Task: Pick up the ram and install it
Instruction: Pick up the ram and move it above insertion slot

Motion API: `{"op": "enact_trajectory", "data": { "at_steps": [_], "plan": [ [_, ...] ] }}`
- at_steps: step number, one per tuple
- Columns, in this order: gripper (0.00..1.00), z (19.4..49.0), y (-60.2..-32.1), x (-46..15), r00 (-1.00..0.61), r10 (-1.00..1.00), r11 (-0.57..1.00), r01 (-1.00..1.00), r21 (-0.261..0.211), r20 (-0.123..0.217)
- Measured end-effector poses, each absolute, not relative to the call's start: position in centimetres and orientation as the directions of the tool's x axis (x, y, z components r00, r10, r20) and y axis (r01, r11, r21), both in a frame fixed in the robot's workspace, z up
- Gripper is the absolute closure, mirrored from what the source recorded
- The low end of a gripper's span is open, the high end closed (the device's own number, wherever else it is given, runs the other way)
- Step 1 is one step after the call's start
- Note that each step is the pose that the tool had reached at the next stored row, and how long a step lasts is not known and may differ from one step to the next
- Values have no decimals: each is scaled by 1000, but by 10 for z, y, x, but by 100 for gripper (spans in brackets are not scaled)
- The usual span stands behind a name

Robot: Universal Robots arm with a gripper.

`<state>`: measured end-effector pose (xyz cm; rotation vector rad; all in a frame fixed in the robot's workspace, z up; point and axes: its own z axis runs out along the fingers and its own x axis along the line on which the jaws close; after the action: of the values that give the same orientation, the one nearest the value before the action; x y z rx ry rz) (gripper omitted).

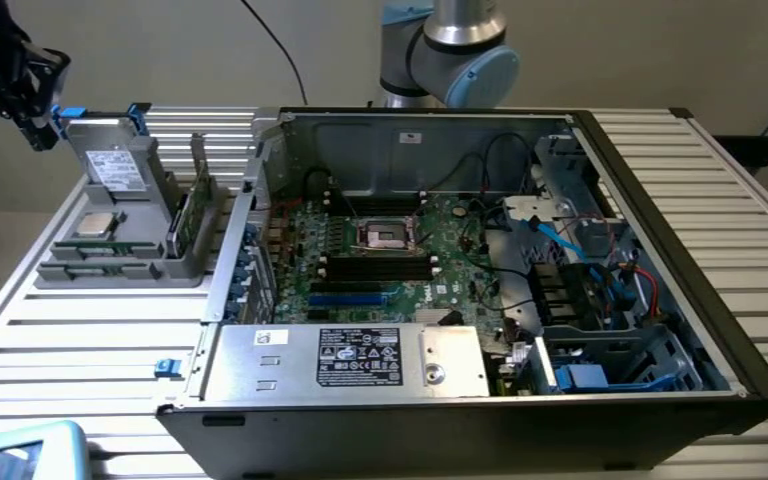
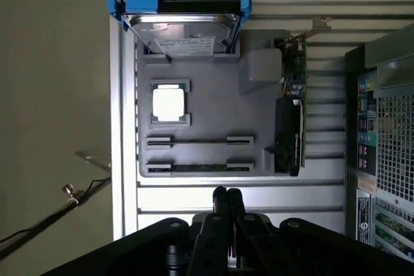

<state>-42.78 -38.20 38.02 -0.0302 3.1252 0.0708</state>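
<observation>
**Workstation with parts tray and open computer.** An open black desktop computer case [image 1: 491,300] lies on its side on a slatted metal table [image 1: 77,350]. A grey plastic holder tray [image 1: 57,280] sits on the table at the exterior view's left of the case.

**Gripper.** The black two-finger gripper [image 2: 227,193] is raised at the far left of the scene, above the tray's near end and apart from every part. Its fingers are pressed together and grip nothing. The silver robot arm with a pale blue joint cap [image 1: 458,50] rises behind the far wall of the case.

**Task object.** The ram [image 2: 199,167], a slim, long green circuit-board stick, stands on edge in the tray's nearest slot, at the end farthest from the drive. It is well apart from the gripper.

**Other tray contents.**
- A silver hard drive in a blue-tabbed carrier [image 1: 115,165] stands upright at the far end.
- A square silver processor chip [image 1: 95,224] lies flat in its recess, between the drive and the slots.
- A green expansion card [image 1: 187,225] stands on edge along the tray's right side, next to the case.

**Case interior.**
- The green motherboard [image 1: 458,245] carries a square processor socket [image 1: 387,235].
- A row of black memory slots [image 1: 377,266] lies just on the near side of the socket.
- A silver power-supply box with a black label [image 1: 357,357] fills the near left part of the case.
</observation>
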Motion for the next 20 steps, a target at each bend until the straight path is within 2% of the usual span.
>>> {"op": "enact_trajectory", "data": {
  "at_steps": [20],
  "plan": [
    [89, 380, -382, -428, -928, -373, 927, -373, 45, -16]
  ]
}}
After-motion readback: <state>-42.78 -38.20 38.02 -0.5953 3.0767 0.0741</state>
